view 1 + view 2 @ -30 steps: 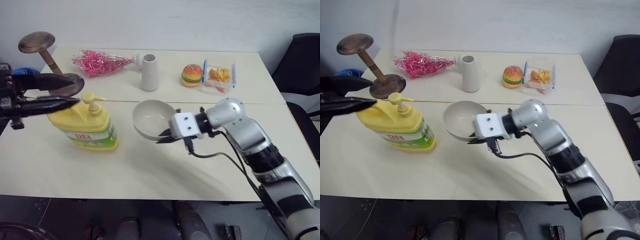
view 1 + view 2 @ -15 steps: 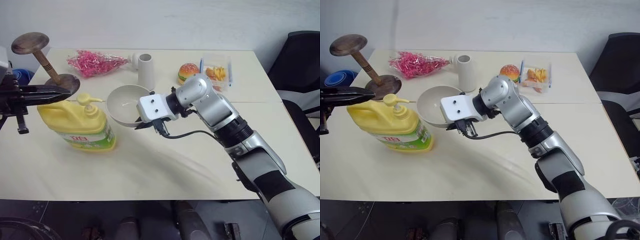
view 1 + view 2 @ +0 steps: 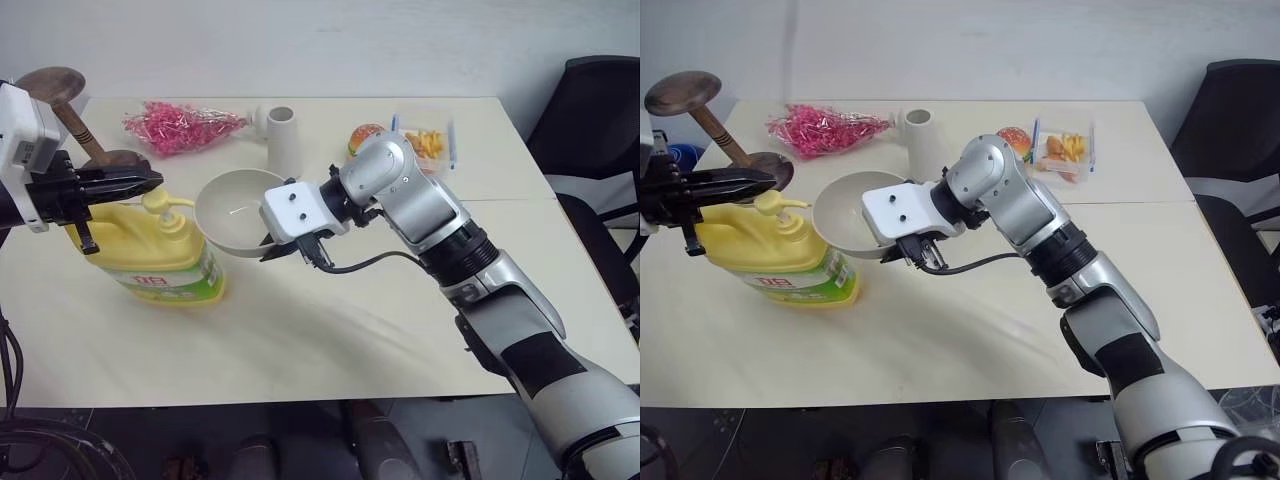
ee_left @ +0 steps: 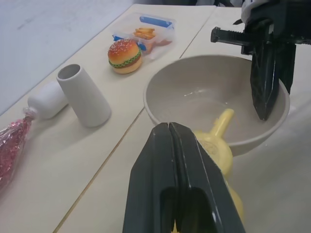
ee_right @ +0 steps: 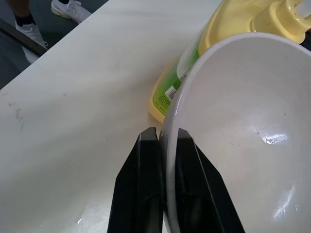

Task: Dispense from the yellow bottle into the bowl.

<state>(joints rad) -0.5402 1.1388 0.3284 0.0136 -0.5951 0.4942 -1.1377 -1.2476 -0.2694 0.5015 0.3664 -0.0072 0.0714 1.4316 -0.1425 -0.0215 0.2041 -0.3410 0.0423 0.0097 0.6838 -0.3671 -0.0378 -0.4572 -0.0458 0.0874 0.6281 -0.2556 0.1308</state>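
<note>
1. Since a second ago, the right gripper (image 3: 268, 250) has carried the bowl (image 3: 232, 212) leftward from frame centre to the pump spout; the left gripper (image 3: 150, 181) has shut.
2. The right gripper's fingers pinch the bowl's rim, holding it tilted at centre-left; the left gripper hovers closed above the pump.
3. The yellow bottle (image 3: 160, 255) stands upright at left, long axis vertical, spout pointing right over the bowl.
4. The step in hand looks like dispensing; next, press the pump straight down.
</note>
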